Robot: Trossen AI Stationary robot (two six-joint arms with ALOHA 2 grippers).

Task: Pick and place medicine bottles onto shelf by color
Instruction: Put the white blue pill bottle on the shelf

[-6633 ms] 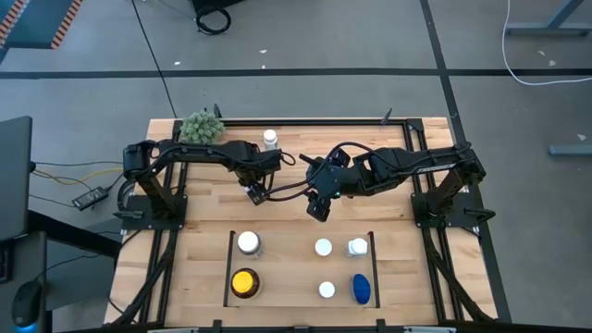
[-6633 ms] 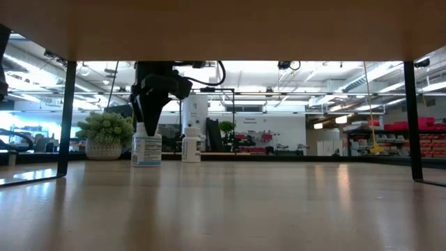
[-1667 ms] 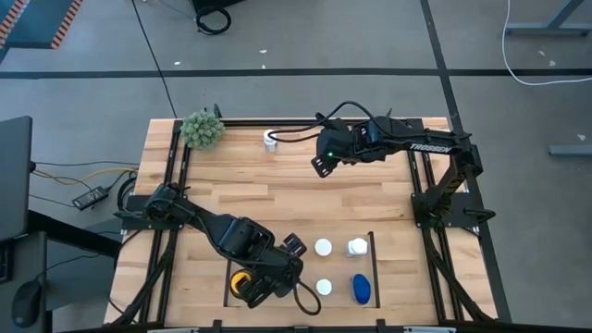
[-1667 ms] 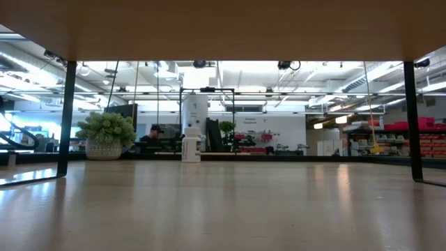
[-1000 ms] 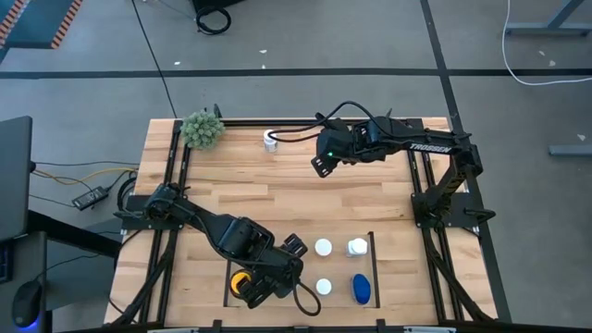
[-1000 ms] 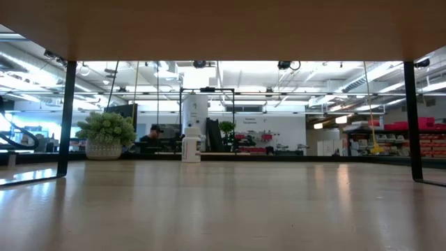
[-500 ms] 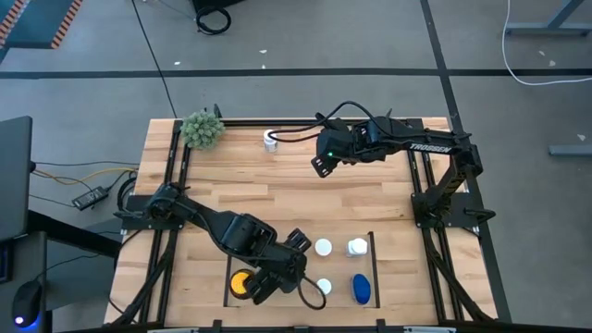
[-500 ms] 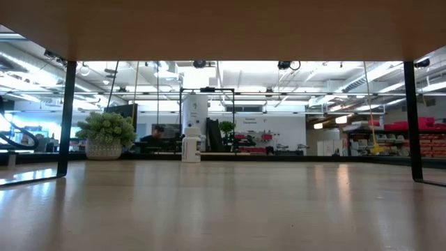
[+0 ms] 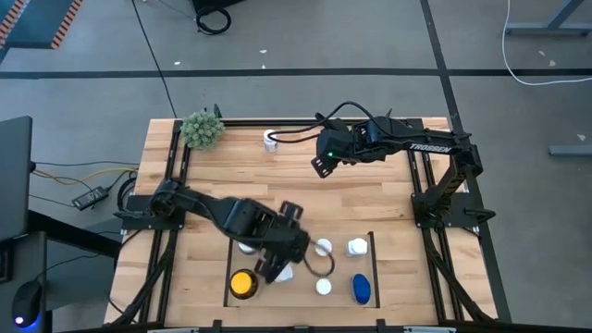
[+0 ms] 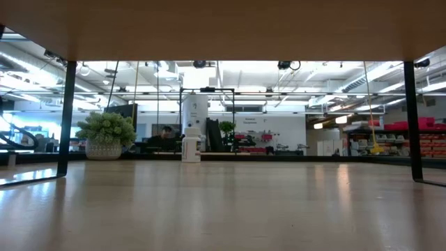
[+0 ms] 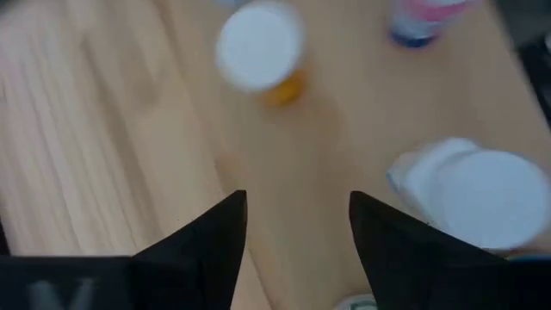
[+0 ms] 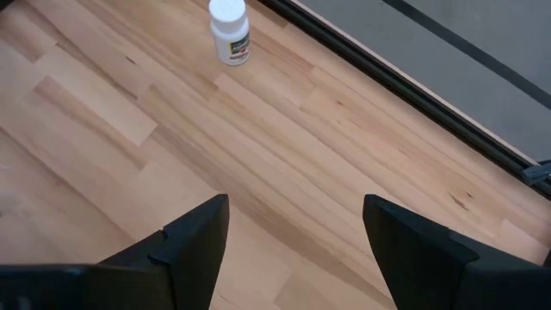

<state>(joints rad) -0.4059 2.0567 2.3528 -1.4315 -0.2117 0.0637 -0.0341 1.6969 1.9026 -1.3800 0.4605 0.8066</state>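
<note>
On the shelf (image 9: 229, 242), the amber yellow-capped bottle (image 9: 243, 283) sits leftmost; white-capped bottles (image 9: 323, 247) and a blue bottle (image 9: 360, 289) stand well apart toward its right rail. The left gripper (image 9: 277, 269) hovers over the shelf, fingers spread, empty. One white bottle (image 9: 270, 141) stands alone near the far edge. The right gripper (image 9: 317, 165), wide and empty, hangs above bare planks; its arm reads "TROSSEN".

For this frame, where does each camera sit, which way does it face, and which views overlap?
High: overhead, straight down; both arms, shelf.
Low: table height, level into the room; plant, no arm.
Left wrist: looks down past the left end effector, open, over white caps.
Right wrist: looks down past the right end effector, open.
Shared: lone white bottle in high, low, right wrist.
</note>
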